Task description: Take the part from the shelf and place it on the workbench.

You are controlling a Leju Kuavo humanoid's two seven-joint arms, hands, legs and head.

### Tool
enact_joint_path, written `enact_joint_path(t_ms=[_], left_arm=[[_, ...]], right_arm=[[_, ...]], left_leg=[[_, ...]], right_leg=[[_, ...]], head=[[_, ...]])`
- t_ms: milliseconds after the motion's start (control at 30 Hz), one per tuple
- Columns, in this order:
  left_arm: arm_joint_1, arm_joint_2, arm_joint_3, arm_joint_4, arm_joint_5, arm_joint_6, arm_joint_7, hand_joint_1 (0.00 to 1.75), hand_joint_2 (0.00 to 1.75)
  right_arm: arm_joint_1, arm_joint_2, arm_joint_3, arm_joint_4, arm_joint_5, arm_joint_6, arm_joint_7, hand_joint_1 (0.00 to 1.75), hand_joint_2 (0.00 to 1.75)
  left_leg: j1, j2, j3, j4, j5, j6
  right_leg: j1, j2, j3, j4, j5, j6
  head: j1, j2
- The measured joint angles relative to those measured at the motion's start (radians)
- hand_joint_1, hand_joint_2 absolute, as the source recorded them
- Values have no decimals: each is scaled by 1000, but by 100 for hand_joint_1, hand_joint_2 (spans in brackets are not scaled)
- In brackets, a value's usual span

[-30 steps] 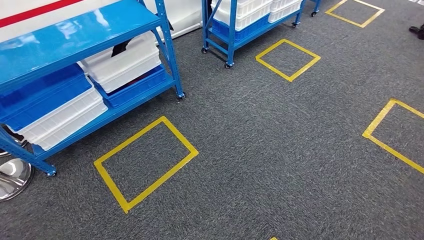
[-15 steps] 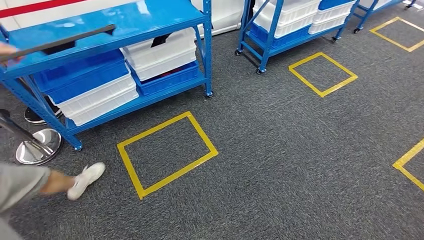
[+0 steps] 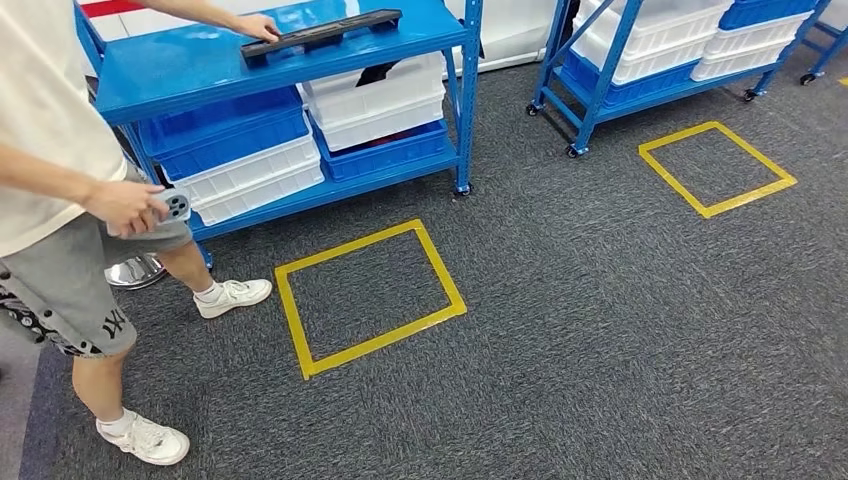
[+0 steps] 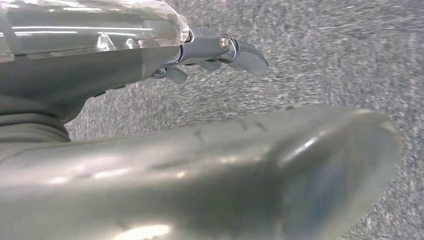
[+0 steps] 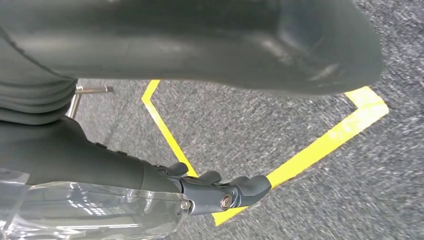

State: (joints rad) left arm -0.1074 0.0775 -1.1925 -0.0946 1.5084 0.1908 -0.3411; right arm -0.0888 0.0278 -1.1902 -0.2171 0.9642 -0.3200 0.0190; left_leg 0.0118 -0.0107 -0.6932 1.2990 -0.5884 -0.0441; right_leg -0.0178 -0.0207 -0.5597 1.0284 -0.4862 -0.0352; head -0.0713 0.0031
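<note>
Swung leftward since before; long black bar-shaped part [image 3: 320,33] on blue metal shelf [image 3: 200,70] under person's hand [image 3: 255,25]. Left hand [image 4: 220,50] and right hand [image 5: 220,192] hanging empty, fingers loosely apart.

The head view looks down from high at the carpet [image 3: 600,330] and shelf [image 3: 270,60]; both wrist views sit close above that carpet.

Bright, even overhead light; soft faint shadows. Glare patches on blue shelf top [image 3: 200,60]. Head view sharp. Left wrist view: carpet [image 4: 325,55] smeared, thumb [image 4: 225,170] close and out of focus.
</note>
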Motion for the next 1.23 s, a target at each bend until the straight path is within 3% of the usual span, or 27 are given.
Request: enact_joint_path(t_ms=[33,100,167,267,333,433,467,500,533,600,633,667,733,800,833,867,933,1000,1033,1067,1133,1167,1233], left_arm=[[1,0,5,0,0,-2,-2,0,0],[1,3,12,0,0,-5,-6,0,0],[0,6,18,0,0,-7,-12,0,0],[3,9,28,0,0,-8,-24,0,0],[5,9,34,0,0,-10,-29,0,0],[3,8,39,0,0,-11,-33,0,0],[4,8,40,0,0,-12,-33,0,0],[5,8,41,0,0,-12,-33,0,0],[7,7,42,0,0,-13,-33,0,0],[8,6,43,-1,0,-14,-33,0,0],[8,6,43,-1,0,-14,-34,0,0],[8,5,44,-1,0,-15,-35,0,0],[7,5,45,-2,0,-15,-39,0,0],[7,4,46,-2,0,-15,-41,0,0],[7,2,46,-2,0,-15,-42,0,0],[6,1,46,-2,0,-16,-43,0,0],[6,0,46,-2,0,-17,-45,0,0],[9,0,46,-2,0,-19,-46,0,0],[10,-1,46,-2,0,-20,-46,0,0],[12,-1,46,-2,-1,-21,-45,0,0],[13,0,46,-2,-1,-22,-45,0,0],[14,0,46,-2,-1,-22,-45,0,0],[15,1,46,-2,-1,-22,-45,0,0]], right_arm=[[-1,0,0,0,0,0,-1,0,0],[-3,0,0,0,0,1,-2,0,0],[-6,0,0,0,1,1,-4,0,0],[-6,0,0,0,3,-1,-6,0,0],[-8,0,0,0,4,-2,-9,0,0],[-9,-2,0,0,6,-3,-11,0,0],[-8,-3,0,0,7,-3,-12,0,0],[-6,-3,0,0,8,-3,-12,0,0],[-4,-4,0,0,8,-3,-12,0,0],[-2,-4,0,0,9,-3,-13,0,0],[-2,-4,0,0,9,-3,-14,0,0],[-2,-4,0,0,9,-3,-16,0,0],[-1,-4,0,0,8,-3,-20,0,0],[1,-3,0,0,5,-4,-21,0,0],[2,-3,0,0,4,-5,-21,0,0],[1,-3,0,0,2,-5,-21,0,0],[1,-3,0,0,-1,-6,-21,0,0],[2,-3,0,0,-3,-6,-21,0,0],[2,-3,-1,0,-4,-6,-21,0,0],[2,-3,-1,0,-4,-7,-21,0,0],[3,-2,-1,0,-4,-7,-21,0,0],[2,-2,-1,0,-5,-7,-21,0,0],[1,-2,-1,0,-5,-7,-21,0,0]], left_leg=[[0,1,18,-30,24,1],[-2,8,92,-169,88,11],[-8,17,141,-270,113,25],[-11,15,157,-304,110,51],[-8,12,174,-315,115,63],[-8,9,183,-317,114,70],[-9,7,186,-317,111,70],[-9,4,190,-316,106,69],[-8,1,196,-315,101,66],[-5,-3,213,-312,85,58],[-5,-5,220,-309,77,53],[-6,-6,223,-308,70,46],[-8,-8,230,-301,62,33],[-8,-7,229,-276,62,23],[-7,-5,212,-242,61,19],[-5,-2,183,-189,53,16],[-3,1,98,-60,6,9],[-2,2,30,9,-37,7],[-2,3,19,-3,-30,8],[-2,4,25,-49,1,12],[-7,8,55,-178,98,28],[-11,10,68,-224,126,35],[-18,13,78,-255,140,44]], right_leg=[[1,-5,1,0,0,1],[3,-12,5,0,-3,3],[6,-16,7,-1,-6,12],[5,-19,10,13,6,34],[3,-8,-3,47,-9,43],[1,14,-96,208,-92,52],[0,17,-129,257,-106,54],[0,17,-147,274,-101,56],[-2,18,-146,255,-75,57],[-6,19,-100,131,10,59],[-5,20,-78,73,29,57],[-3,20,-63,35,37,51],[1,19,-57,18,24,31],[-1,17,-42,15,28,15],[-2,15,-32,12,24,8],[-2,14,-23,9,19,3],[-1,13,-10,6,7,-4],[2,13,6,6,-9,-5],[3,14,17,6,-17,-5],[5,14,29,6,-26,-4],[9,13,51,6,-44,0],[10,13,60,6,-53,5],[9,15,72,5,-65,15]], head=[[0,0],[0,0],[0,0],[0,0],[0,0],[0,0],[0,0],[0,0],[0,0],[0,0],[0,0],[0,0],[0,0],[0,0],[0,0],[0,0],[0,0],[0,0],[0,0],[0,0],[0,0],[0,0],[0,0]])
